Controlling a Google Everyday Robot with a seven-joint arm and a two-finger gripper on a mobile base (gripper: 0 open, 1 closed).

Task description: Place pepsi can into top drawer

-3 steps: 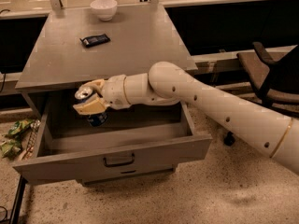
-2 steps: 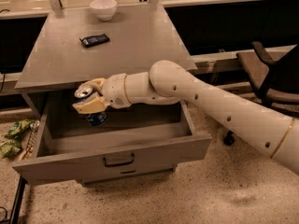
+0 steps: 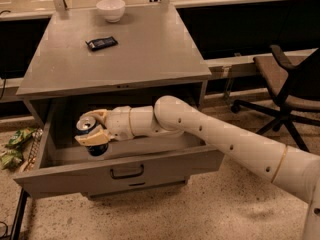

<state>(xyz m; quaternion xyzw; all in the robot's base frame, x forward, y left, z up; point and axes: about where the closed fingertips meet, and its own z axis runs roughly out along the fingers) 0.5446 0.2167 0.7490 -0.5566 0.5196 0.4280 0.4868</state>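
The pepsi can (image 3: 93, 142), dark blue with a silver top, stands tilted in the left part of the open top drawer (image 3: 120, 173), a wide grey drawer with a dark pull handle on its front. My gripper (image 3: 90, 130) reaches into the drawer from the right on the white arm, and its cream fingers (image 3: 95, 137) are shut around the can's upper half. The can's bottom sits at or just above the drawer floor; I cannot tell whether it touches.
On the grey cabinet top (image 3: 150, 49) lie a flat black snack packet (image 3: 101, 43) and a white bowl (image 3: 110, 9). A green bag (image 3: 14, 146) lies on the floor at left. A dark office chair (image 3: 287, 84) stands at right.
The gripper with the can has sunk slightly lower into the drawer. Its hold on the can is unchanged.
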